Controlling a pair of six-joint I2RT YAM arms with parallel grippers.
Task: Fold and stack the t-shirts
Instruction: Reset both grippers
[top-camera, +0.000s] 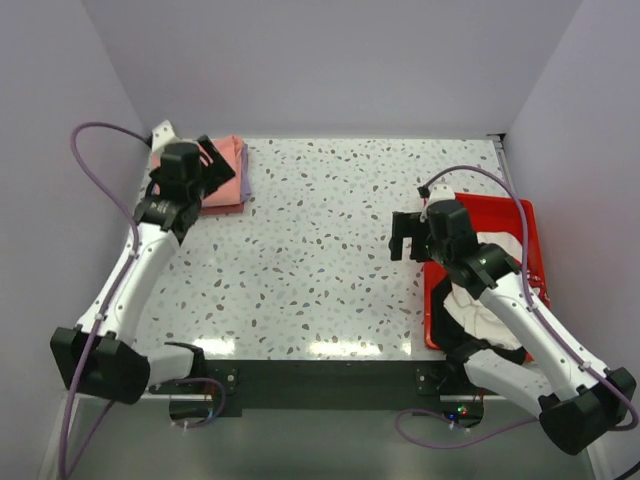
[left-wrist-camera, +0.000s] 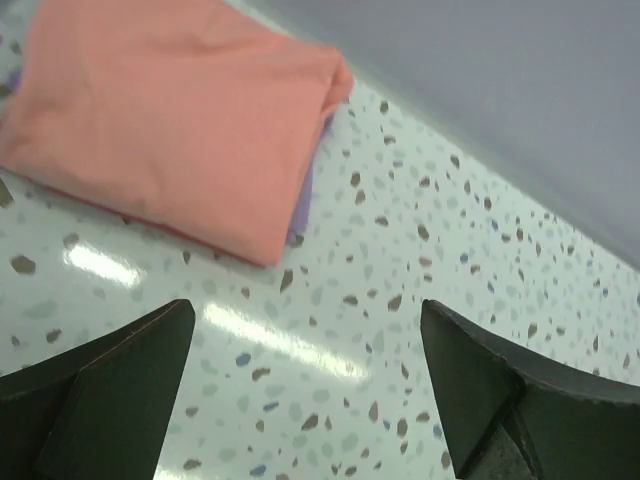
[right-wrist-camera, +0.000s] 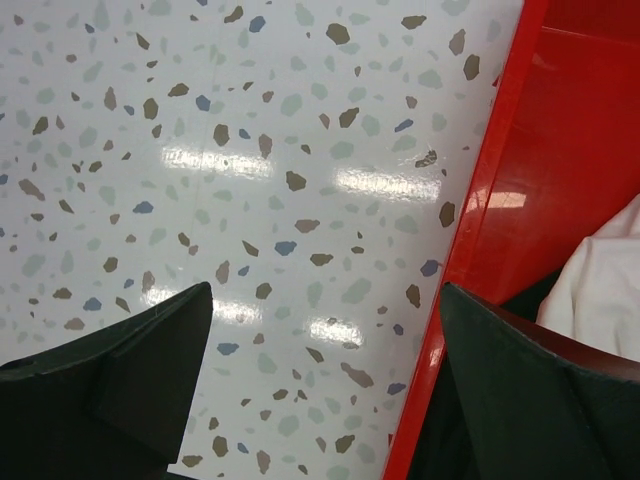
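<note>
Seemingly one fold-and-stack round is done and the next is about to begin. At the upper left of the top view, a salmon-pink folded cotton t-shirt (top-camera: 225, 182) lies on the speckled terrazzo counter (top-camera: 330, 230). It sits squarely on a lavender-purple folded t-shirt (left-wrist-camera: 303, 205), which shows only as a thin edge along its right side.

The left fingers (left-wrist-camera: 110, 400) are spread wide and hold nothing. In the left wrist view they frame bare counter just below the pile and touch neither shirt.

The right fingers (right-wrist-camera: 120, 370) are also spread fully and are empty. They hang over the left rim of the red plastic tray (right-wrist-camera: 520, 200) at the right of the frame, one finger above the counter and the other above the tray's inside. In the tray lies a crumpled white t-shirt (right-wrist-camera: 600, 280), with a dark fabric (right-wrist-camera: 522, 292) under its edge that is probably the black shirt.

By my reading the step in hand is fetching the next garment. That calls for the right arm to move further over the tray, come down on a raised fold of the white shirt, pinch one layer only and draw it out onto the open middle of the counter. The left arm would then have to come away from the pile to help spread it flat, without nudging the stacked pair
</note>
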